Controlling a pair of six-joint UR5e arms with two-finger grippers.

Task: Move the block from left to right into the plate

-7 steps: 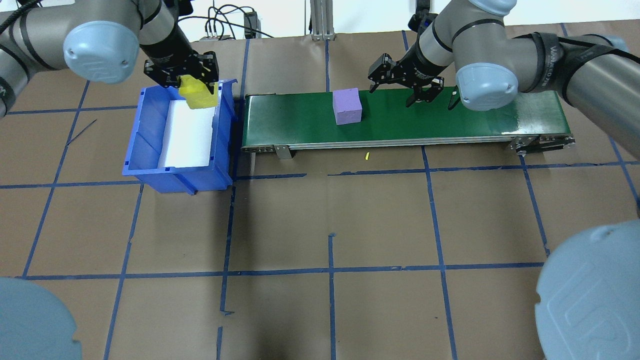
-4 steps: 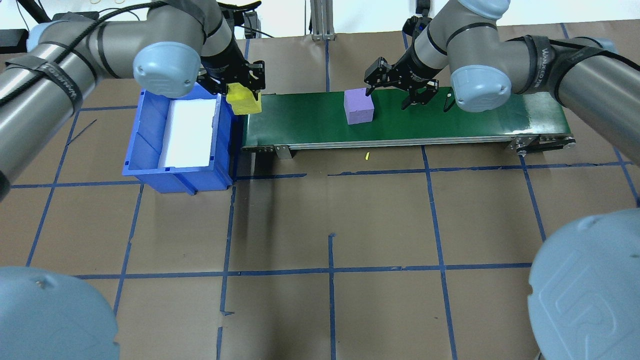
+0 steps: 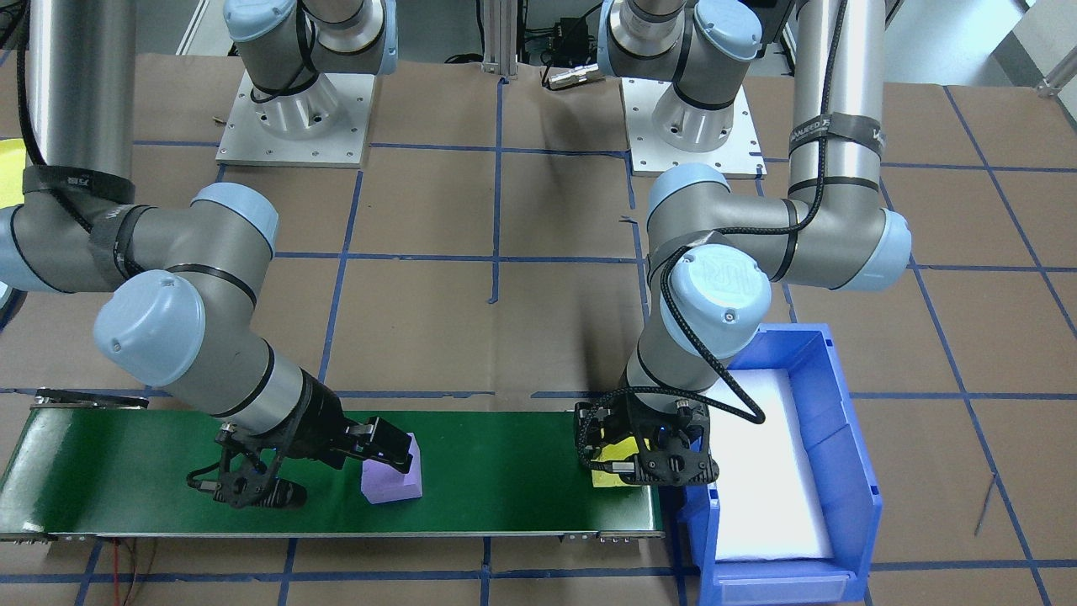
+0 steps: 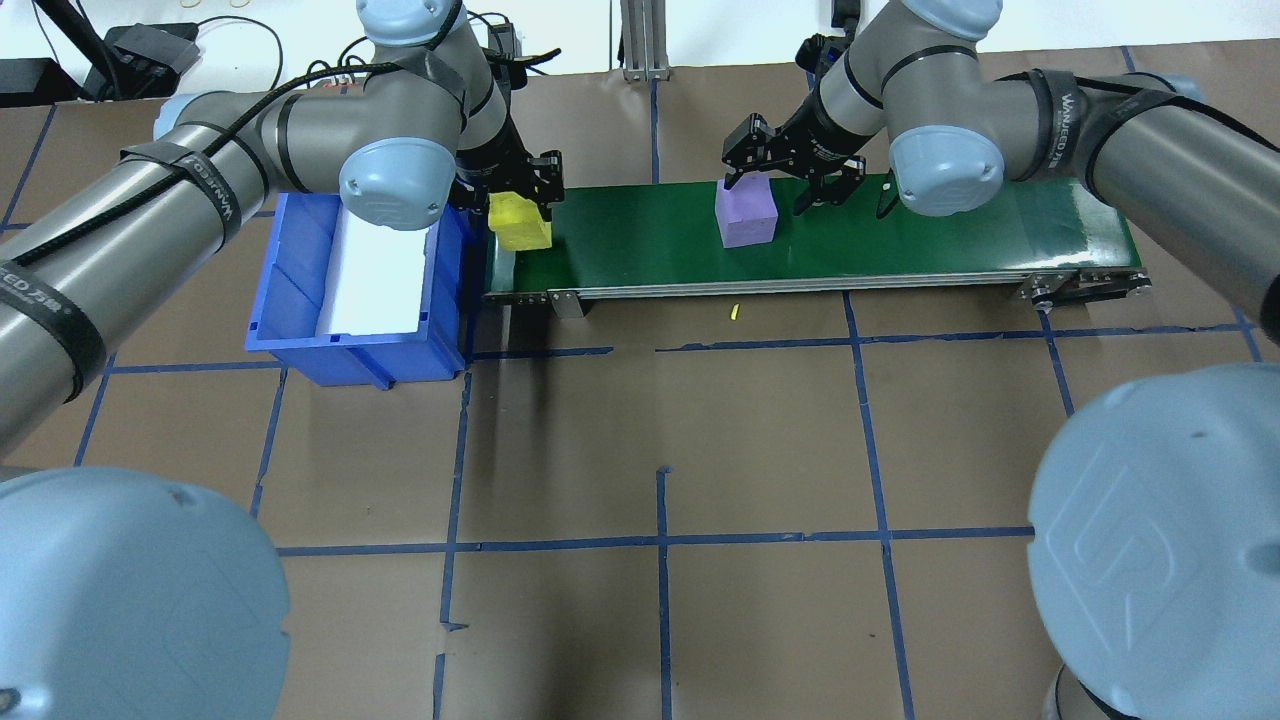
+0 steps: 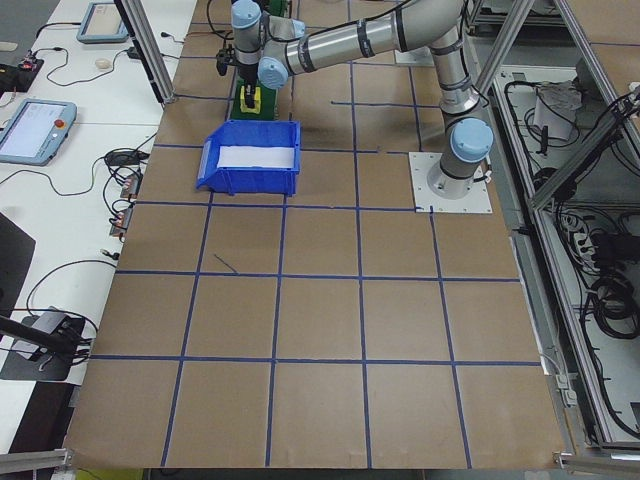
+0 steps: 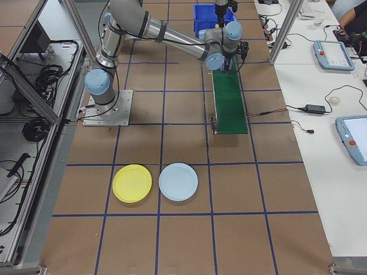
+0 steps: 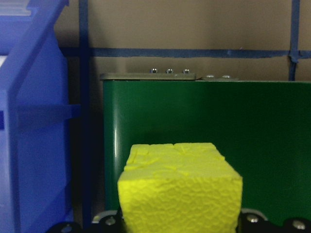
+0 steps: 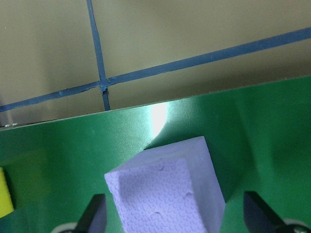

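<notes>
On the green belt (image 4: 900,235), the left hand (image 4: 520,205) is letting go of the yellow block (image 4: 520,222) beside the blue bin (image 4: 300,300); the right hand (image 4: 775,185), spread, straddles the purple block (image 4: 746,213). Far off on the tabletop (image 6: 172,229) sits the yellow plate (image 6: 132,183).

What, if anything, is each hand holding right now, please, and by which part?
The left hand is letting go of the yellow block, on the green belt. The right hand is open around the purple block, holding nothing.

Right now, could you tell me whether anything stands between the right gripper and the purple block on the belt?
Nothing visible does. The right gripper is open, and the purple block on the green belt sits between its fingers in the right wrist view. The yellow block is far off at the belt's other end.
</notes>
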